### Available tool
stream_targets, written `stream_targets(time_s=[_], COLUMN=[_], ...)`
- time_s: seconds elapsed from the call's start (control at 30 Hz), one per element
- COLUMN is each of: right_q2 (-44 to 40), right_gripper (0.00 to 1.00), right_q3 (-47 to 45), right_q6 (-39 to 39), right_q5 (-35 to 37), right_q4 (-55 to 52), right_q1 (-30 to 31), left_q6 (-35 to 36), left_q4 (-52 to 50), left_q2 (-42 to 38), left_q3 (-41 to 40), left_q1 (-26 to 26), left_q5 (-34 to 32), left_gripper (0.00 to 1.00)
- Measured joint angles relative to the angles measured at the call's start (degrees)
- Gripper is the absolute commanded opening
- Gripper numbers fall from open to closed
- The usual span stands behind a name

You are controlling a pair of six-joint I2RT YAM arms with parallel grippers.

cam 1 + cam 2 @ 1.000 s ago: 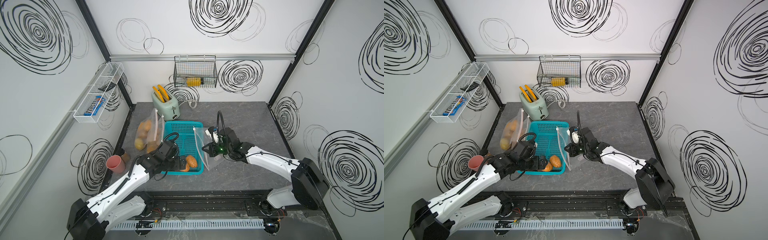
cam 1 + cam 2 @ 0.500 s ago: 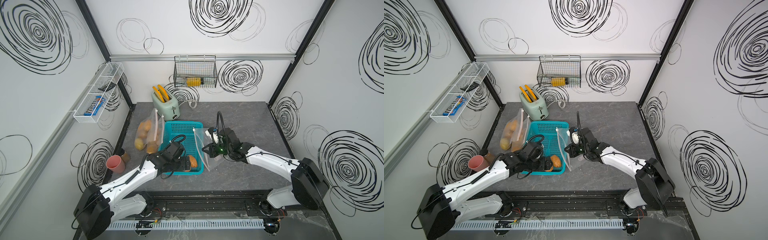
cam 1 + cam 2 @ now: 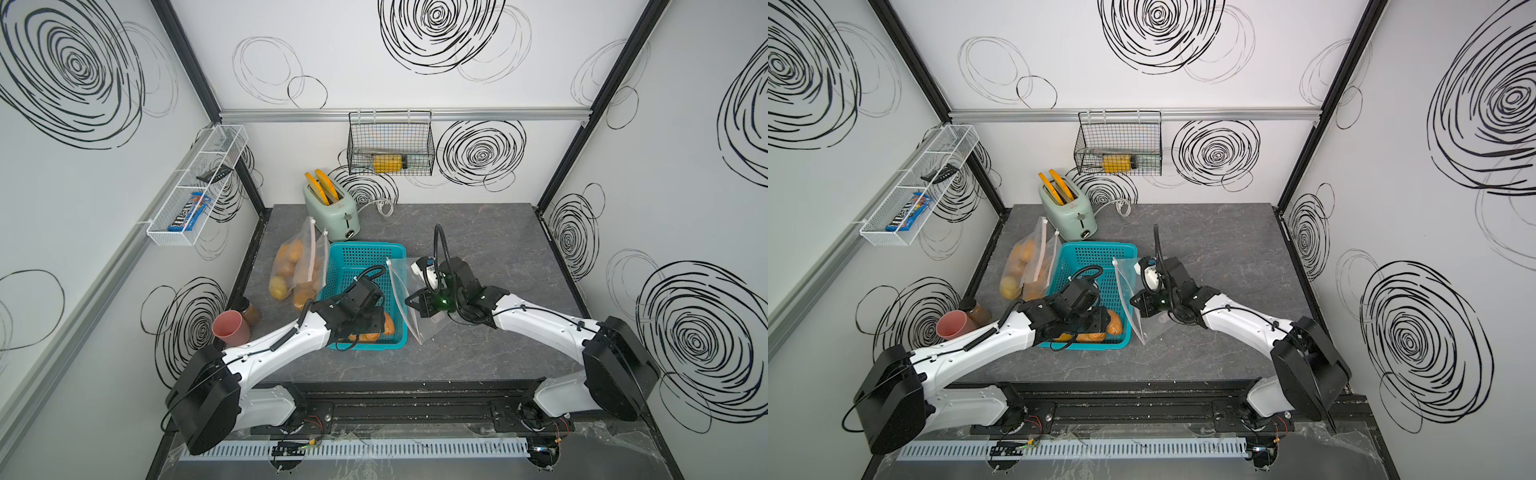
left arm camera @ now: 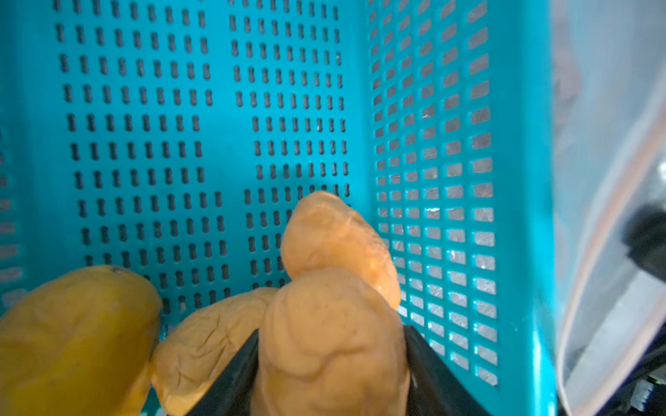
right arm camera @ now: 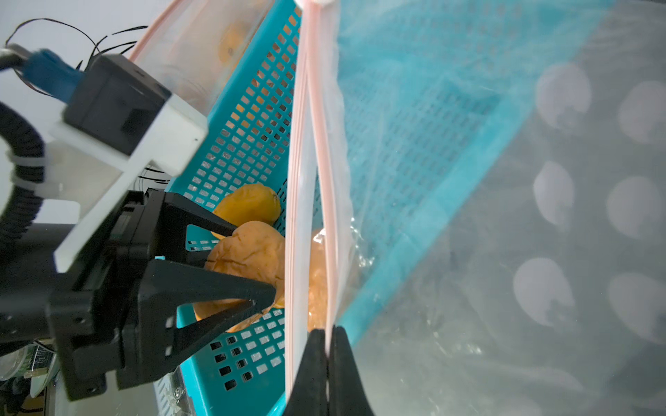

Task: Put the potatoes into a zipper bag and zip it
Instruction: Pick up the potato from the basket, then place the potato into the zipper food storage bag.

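Note:
Several orange-brown potatoes (image 3: 388, 328) lie at the near end of the teal basket (image 3: 365, 257). My left gripper (image 4: 329, 333) is down in that basket, its black fingers (image 4: 234, 371) pressed on both sides of one potato (image 4: 324, 306). Another potato (image 4: 335, 237) lies just past it, and a yellower one (image 4: 72, 342) lies beside it. An empty clear zipper bag (image 3: 399, 291) stands on its edge against the basket's right wall. My right gripper (image 5: 327, 345) is shut on one pink strip (image 5: 317, 144) of the bag's mouth. The mouth gapes only slightly.
A second zipper bag (image 3: 297, 270) full of potatoes leans on the basket's left side. A green toaster (image 3: 330, 208) with orange slices stands behind. A pink cup (image 3: 230, 328) and a brown jar (image 3: 251, 311) sit at the left edge. A wire basket (image 3: 390, 145) hangs on the back wall.
My left arm has reached further into the near end of the basket and its jaws have closed in on a potato. The right arm and the bag have stayed put.

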Motion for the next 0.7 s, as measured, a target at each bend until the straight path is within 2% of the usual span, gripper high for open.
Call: stream_targets(time_s=[0.2,0.33,0.43,0.53,0.7], right_q2=[-0.4,-1.4,-2.2,-2.7,-4.3], right_gripper=[0.01,0.01,0.00,0.00,0.00], right_q3=[0.0,0.0,0.0,0.0,0.0], right_q6=[0.0,0.0,0.2,0.7,1.7], right_q5=[0.2,0.3,0.0,-0.6,-1.8], right_q4=[-0.5,-1.0,-1.0,-1.0,-1.3], right_q1=[0.0,0.0,0.0,0.0,0.0], left_q6=[3.0,5.2,6.3,6.1,5.1], left_q4=[-0.3,-0.1,2.6,10.3,19.6], left_q2=[-6.1,-11.9,-15.7,-18.0,-13.4], left_q3=[0.0,0.2,0.0,-1.7,-2.8], left_q1=[-0.5,-0.5,-0.5,-0.6,-1.7], left_q5=[-3.0,-1.9,3.5,11.0,18.3], left_gripper=[0.49,0.46,0.46,0.46,0.44])
